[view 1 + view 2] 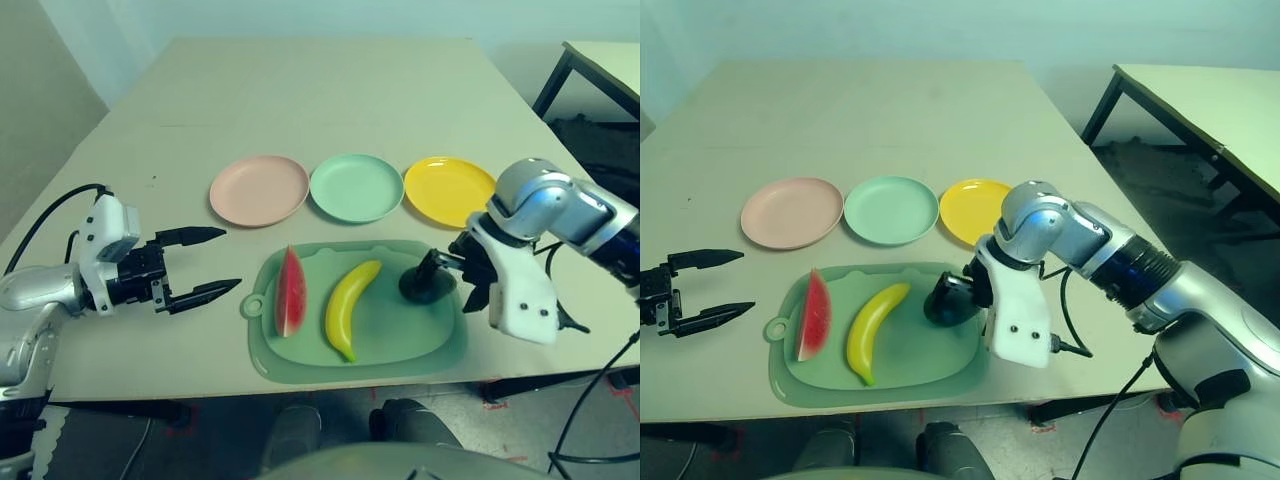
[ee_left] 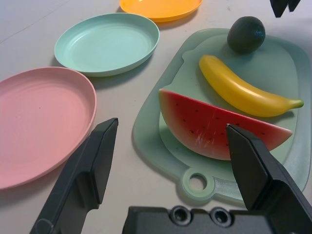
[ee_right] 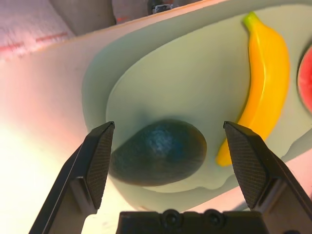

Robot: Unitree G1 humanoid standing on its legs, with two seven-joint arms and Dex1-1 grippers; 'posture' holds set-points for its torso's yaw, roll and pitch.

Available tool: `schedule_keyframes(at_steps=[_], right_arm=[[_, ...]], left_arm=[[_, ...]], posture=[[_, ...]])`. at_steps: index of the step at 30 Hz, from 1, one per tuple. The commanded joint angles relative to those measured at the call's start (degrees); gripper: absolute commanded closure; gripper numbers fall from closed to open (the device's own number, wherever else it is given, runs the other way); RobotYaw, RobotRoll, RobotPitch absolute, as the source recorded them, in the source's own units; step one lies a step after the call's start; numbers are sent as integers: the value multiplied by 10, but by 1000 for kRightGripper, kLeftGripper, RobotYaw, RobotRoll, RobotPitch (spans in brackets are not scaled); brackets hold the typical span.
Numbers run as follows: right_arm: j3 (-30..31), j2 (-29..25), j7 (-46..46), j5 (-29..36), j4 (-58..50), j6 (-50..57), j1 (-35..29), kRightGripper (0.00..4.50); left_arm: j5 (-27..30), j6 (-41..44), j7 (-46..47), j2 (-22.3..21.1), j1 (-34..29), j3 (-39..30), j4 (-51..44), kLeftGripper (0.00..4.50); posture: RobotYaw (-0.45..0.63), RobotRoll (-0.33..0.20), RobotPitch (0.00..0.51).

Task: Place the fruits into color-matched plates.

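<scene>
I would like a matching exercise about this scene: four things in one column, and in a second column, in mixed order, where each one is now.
Column one:
1. avocado
2. banana
3. watermelon wedge
4. mint green plate

Column two:
A. in the middle of the mat
B. between the pink plate and the yellow plate
C. below the open fingers of the right gripper
D. on the mat's end nearest the open left gripper

Pairs: 1-C, 2-A, 3-D, 4-B
</scene>
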State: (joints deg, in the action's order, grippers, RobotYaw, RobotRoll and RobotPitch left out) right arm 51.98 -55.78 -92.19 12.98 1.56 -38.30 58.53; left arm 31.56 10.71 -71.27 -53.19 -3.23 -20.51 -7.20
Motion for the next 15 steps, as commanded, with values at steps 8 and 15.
schedule_keyframes(at_steps=[8,15], right_arm=[[-115,22,17,-1,-86,346,-16,0],[-144,34,33,-34,-165,577,-39,0]], left_arm=[[-9,-3,-6,-5,-2,7,-2,36],[-9,0,-7,-8,1,6,-4,36]], posture=[[89,0,77],[93,0,77]])
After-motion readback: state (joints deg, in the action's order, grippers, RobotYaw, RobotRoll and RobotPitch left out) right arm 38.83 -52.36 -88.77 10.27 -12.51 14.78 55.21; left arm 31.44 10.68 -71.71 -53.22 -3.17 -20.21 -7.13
